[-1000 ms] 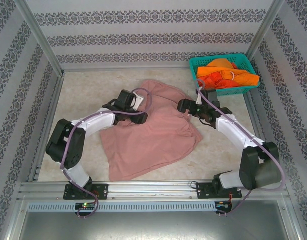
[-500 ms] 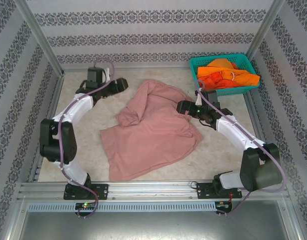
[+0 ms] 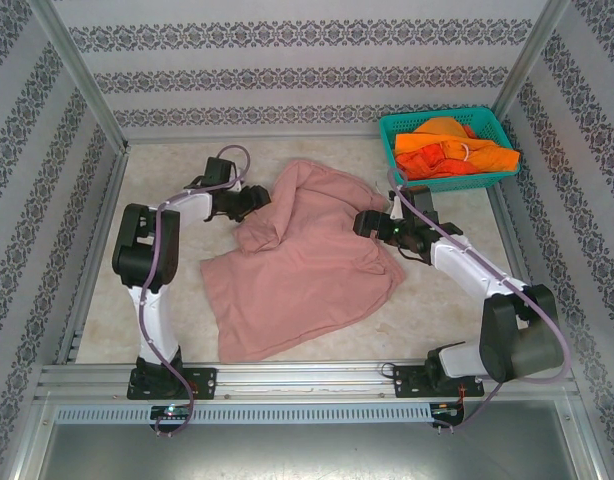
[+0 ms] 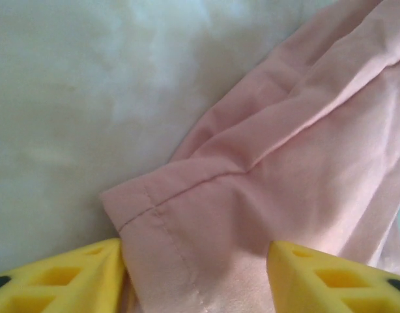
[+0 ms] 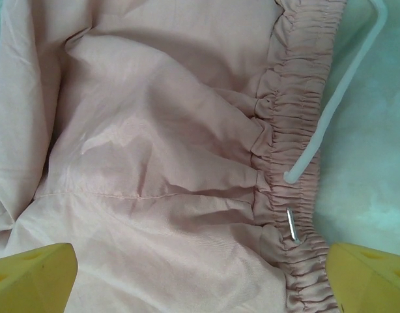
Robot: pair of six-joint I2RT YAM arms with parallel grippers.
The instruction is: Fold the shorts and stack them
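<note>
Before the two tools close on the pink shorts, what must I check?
1. Left tool open at the hem corner of the dusty pink cloth shorts: ok.
2. Right tool open over the gathered elastic waistband: ok.
3. White cord drawstring out of the grasp: ok.
4. Shorts lying flat: not ok, bunched near the left tool.
5. Bright orange shorts inside the teal plastic mesh basket: ok.

White walls [image 3: 307,60] banded with grey floral print enclose a pale marbled tabletop [image 3: 427,320].
</note>
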